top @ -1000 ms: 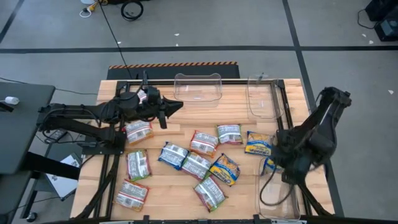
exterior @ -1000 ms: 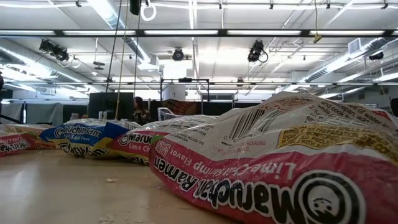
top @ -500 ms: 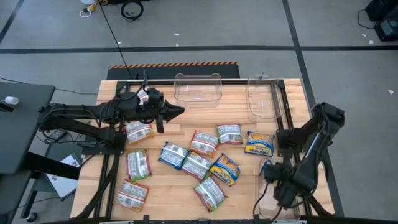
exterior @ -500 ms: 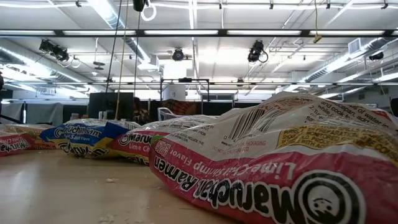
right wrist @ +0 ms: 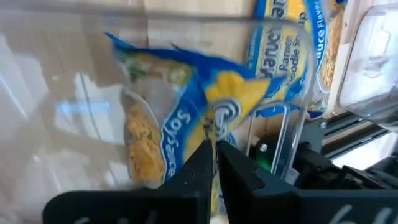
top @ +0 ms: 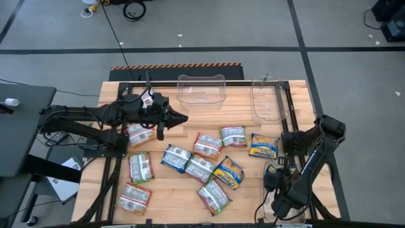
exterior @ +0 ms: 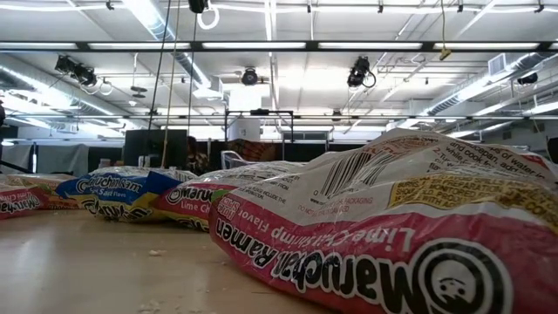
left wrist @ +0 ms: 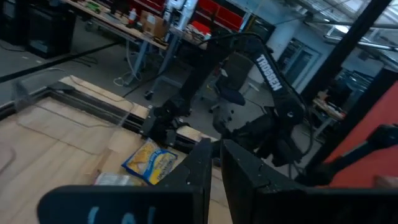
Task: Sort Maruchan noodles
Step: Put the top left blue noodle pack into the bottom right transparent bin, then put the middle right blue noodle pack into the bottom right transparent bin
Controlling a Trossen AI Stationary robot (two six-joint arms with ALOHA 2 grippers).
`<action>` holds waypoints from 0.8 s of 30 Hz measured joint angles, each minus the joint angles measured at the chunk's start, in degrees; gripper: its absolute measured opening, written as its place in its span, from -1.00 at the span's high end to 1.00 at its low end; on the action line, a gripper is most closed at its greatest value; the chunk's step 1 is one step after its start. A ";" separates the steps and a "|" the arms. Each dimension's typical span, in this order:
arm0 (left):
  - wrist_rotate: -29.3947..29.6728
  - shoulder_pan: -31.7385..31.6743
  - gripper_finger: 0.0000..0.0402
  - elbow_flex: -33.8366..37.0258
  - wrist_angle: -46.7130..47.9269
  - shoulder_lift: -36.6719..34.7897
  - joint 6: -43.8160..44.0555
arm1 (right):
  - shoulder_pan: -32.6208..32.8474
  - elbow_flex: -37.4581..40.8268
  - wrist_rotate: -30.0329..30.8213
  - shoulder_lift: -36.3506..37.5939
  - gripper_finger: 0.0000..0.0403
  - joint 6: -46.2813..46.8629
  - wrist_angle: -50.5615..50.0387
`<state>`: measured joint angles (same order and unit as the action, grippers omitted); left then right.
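The right arm has swung down toward the near right corner since a second ago, reaching out empty over the clear bin there, while the left arm has barely stirred.

Biggest first: the wooden table (top: 190, 190), with clear bins standing along it. The far bin (top: 202, 90) and the far-right bin (top: 267, 101) both look empty from above. The near-right bin (top: 271, 196) lies right under the right gripper (top: 283, 201).

And that right gripper has its fingers shut and empty above a blue-and-yellow packet (right wrist: 186, 106), which lies just ahead of the fingertips, inside the bin's clear walls by the look of the wrist view. A second blue-and-yellow packet (top: 273, 169) sits just behind that gripper at the bin's far end, though whether it lies inside I cannot tell.

The left gripper (top: 180, 117) hovers over the far-left part of the table, fingers nearly closed and holding nothing. A red-and-white packet (top: 140, 134) lies just below and behind it.

Progress? Early, I'd judge. One packet already lies in the near-right bin, and nine or so remain loose: the red-and-white and green-and-white packets (top: 202, 166) clustered mid-table well left of the right gripper, another blue-and-yellow one (top: 263, 145) near it, and two more at the near-left corner (top: 134, 197).
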<state>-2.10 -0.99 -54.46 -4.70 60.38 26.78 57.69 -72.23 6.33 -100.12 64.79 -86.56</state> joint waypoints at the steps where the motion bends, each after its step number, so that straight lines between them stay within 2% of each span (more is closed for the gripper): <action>1: -0.67 0.00 0.80 0.00 -0.05 0.00 0.03 | 0.00 0.00 -0.48 -0.06 0.83 -1.25 -0.93; 6: -3.35 0.00 0.80 0.00 0.10 0.00 0.01 | 0.00 0.02 -1.01 1.27 0.87 -6.14 -3.37; 10: -4.28 0.00 0.80 0.00 0.76 0.00 0.00 | -0.09 0.00 -0.59 1.88 0.89 -5.96 -3.04; 17: -5.69 0.17 0.80 0.00 1.95 -0.02 -0.25 | -1.82 -3.19 -4.44 3.97 0.74 -5.08 -3.51; 21: -5.25 0.97 0.80 0.00 2.93 -0.02 -0.43 | -4.93 -7.87 0.39 8.12 0.56 -1.86 -3.44; 24: -3.70 1.97 0.80 0.00 2.96 -0.02 -0.46 | -9.74 -9.52 5.93 11.54 0.39 -0.72 -3.43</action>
<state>-5.80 0.98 -54.46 -1.74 60.36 26.32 47.95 -81.74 12.26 -88.58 64.07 -89.99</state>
